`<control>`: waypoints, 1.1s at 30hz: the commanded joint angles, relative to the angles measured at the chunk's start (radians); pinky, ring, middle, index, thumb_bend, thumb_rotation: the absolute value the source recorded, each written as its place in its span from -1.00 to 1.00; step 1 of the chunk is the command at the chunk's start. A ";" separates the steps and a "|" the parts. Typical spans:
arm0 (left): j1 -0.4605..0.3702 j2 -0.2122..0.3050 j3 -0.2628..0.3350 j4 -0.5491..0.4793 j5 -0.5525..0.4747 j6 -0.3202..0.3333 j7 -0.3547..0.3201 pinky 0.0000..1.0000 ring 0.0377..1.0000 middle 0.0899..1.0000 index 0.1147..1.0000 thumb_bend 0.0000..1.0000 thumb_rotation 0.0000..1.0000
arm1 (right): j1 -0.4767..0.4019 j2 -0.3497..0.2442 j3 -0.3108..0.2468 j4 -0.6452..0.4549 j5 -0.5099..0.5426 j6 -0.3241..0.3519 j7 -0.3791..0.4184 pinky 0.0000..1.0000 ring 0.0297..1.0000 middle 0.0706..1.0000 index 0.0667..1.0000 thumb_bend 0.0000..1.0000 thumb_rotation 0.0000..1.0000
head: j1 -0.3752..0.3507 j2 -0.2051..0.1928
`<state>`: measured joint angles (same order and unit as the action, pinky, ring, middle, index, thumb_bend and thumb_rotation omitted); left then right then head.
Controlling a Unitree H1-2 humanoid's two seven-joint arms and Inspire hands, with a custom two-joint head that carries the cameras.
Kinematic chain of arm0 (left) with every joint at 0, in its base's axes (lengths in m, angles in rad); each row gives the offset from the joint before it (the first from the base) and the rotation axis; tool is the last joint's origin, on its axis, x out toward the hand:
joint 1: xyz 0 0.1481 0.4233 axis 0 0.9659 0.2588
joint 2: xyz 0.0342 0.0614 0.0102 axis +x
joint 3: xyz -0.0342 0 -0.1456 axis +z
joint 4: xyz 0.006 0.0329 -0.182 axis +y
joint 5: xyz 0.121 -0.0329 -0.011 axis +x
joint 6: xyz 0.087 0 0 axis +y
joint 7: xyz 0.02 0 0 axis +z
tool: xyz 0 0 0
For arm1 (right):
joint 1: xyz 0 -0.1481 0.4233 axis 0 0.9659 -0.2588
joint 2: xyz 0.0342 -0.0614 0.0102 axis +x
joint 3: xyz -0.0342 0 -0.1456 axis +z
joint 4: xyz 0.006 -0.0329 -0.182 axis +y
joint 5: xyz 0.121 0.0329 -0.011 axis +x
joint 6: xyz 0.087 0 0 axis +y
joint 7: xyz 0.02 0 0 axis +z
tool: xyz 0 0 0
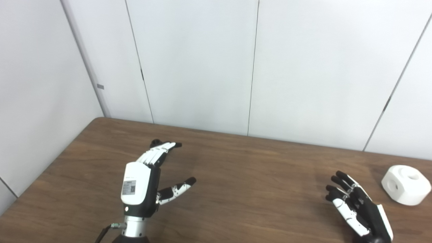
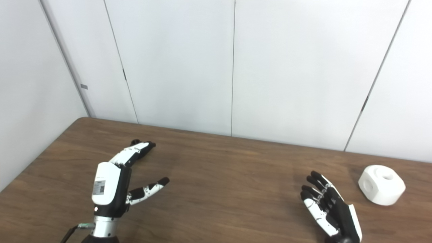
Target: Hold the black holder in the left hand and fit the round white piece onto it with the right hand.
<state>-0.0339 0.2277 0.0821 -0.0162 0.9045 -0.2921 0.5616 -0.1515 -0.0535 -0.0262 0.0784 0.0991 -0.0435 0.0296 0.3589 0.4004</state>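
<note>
White piece sits at 2 o'clock of spread, empty right hand; left hand wide, empty. Holder partly visible behind the left fingers, not held: fitting cannot proceed, and a careless reach risks knocking it.

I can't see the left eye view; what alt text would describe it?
Two open robot hands hover over a brown wooden table, holding nothing: the left hand at left, the right hand at lower right. A round white piece sits just beyond the right hand; a black holder is partly visible behind the left hand's fingers.

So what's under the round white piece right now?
The round white piece sits directly on the brown table, right of the open right hand. No black holder shows beneath it; its underside is hidden.
</note>
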 commanded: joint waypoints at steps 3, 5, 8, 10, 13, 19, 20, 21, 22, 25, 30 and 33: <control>-0.033 0.053 -0.004 0.022 0.105 0.038 0.111 0.44 0.67 0.66 0.53 0.74 -0.44 | 0.023 0.004 -0.006 0.063 0.012 -0.042 0.015 0.40 0.51 0.63 0.61 -0.26 -0.33 | 0.013 -0.005; -0.037 0.068 -0.010 0.038 0.141 0.066 0.143 0.52 0.71 0.69 0.56 0.76 -0.44 | 0.020 0.005 -0.006 0.070 0.006 -0.046 0.012 0.40 0.51 0.63 0.61 -0.27 -0.35 | 0.016 -0.008; -0.042 0.082 -0.013 0.055 0.174 0.127 0.164 0.67 0.76 0.71 0.60 0.81 -0.35 | 0.020 0.004 -0.006 0.074 -0.002 -0.052 0.010 0.40 0.50 0.64 0.62 -0.26 -0.32 | 0.021 -0.011; -0.045 0.091 -0.007 0.067 0.180 0.170 0.166 0.73 0.78 0.73 0.64 0.81 -0.29 | 0.020 0.002 -0.003 0.078 -0.011 -0.061 0.011 0.39 0.50 0.63 0.62 -0.27 -0.30 | 0.020 -0.008; -0.055 0.114 0.007 0.101 0.154 0.207 0.163 0.79 0.81 0.76 0.68 0.77 -0.22 | 0.020 0.004 -0.005 0.076 -0.011 -0.061 0.010 0.38 0.49 0.63 0.62 -0.28 -0.30 | 0.020 -0.008; -0.085 0.156 0.028 0.190 0.076 0.237 0.163 0.76 0.81 0.79 0.73 0.81 -0.09 | 0.024 0.003 -0.007 0.065 -0.007 -0.048 0.012 0.39 0.50 0.64 0.61 -0.29 -0.35 | 0.029 -0.006; -0.089 0.159 0.028 0.199 0.066 0.243 0.161 0.76 0.81 0.80 0.75 0.81 -0.06 | 0.025 0.002 -0.007 0.064 -0.006 -0.049 0.013 0.39 0.50 0.64 0.61 -0.29 -0.36 | 0.029 -0.006; -0.094 0.164 0.031 0.211 0.048 0.250 0.154 0.77 0.82 0.81 0.76 0.81 -0.04 | 0.025 0.002 -0.007 0.063 -0.006 -0.049 0.014 0.39 0.50 0.64 0.61 -0.29 -0.37 | 0.032 -0.003; -0.097 0.167 0.030 0.218 0.036 0.255 0.151 0.78 0.82 0.82 0.77 0.81 -0.02 | 0.025 0.001 -0.007 0.062 -0.006 -0.048 0.014 0.38 0.50 0.64 0.60 -0.30 -0.37 | 0.034 -0.001; -0.108 0.170 0.038 0.233 -0.028 0.282 0.104 0.85 0.86 0.85 0.82 0.82 -0.01 | 0.025 -0.001 -0.009 0.063 -0.003 -0.049 0.016 0.39 0.51 0.64 0.61 -0.31 -0.40 | 0.038 0.001; -0.120 0.185 0.037 0.244 -0.100 0.305 0.038 0.86 0.87 0.85 0.83 0.84 -0.03 | 0.025 -0.002 -0.010 0.059 0.004 -0.045 0.020 0.39 0.52 0.64 0.61 -0.29 -0.38 | 0.044 0.005; -0.123 0.196 0.034 0.241 -0.137 0.317 -0.009 0.86 0.88 0.86 0.84 0.86 -0.05 | 0.026 -0.003 -0.010 0.054 0.009 -0.040 0.024 0.40 0.52 0.64 0.60 -0.28 -0.34 | 0.046 0.009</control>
<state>-0.1354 0.3942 0.1139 0.2330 0.7790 0.0226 0.5619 -0.1654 -0.0569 -0.0345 0.1035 0.0980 -0.0708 0.0378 0.4050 0.4080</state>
